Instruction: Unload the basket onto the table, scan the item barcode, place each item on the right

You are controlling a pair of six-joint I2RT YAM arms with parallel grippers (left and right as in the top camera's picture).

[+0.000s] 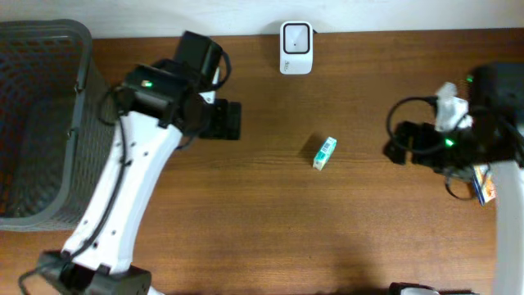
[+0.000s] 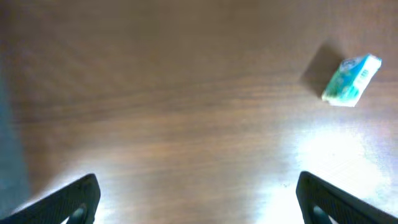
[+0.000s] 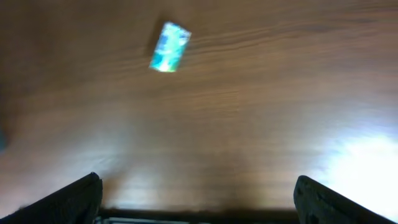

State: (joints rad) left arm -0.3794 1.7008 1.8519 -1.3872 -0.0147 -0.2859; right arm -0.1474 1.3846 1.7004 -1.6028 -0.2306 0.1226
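Note:
A small green-and-white box, the item (image 1: 325, 152), lies flat on the wooden table near its middle; it also shows as the item (image 2: 351, 79) at the upper right of the left wrist view and the item (image 3: 169, 46) at the upper left of the right wrist view. A white barcode scanner (image 1: 295, 47) stands at the table's back edge. My left gripper (image 1: 232, 120) hangs left of the item, open and empty, with its fingers (image 2: 73, 200) wide apart over bare wood. My right gripper (image 1: 396, 141) is right of the item, open and empty too, fingers (image 3: 336, 200) spread.
A dark mesh basket (image 1: 41, 123) stands at the left end of the table. A small orange-and-blue packet (image 1: 485, 184) lies by the right arm at the table's right edge.

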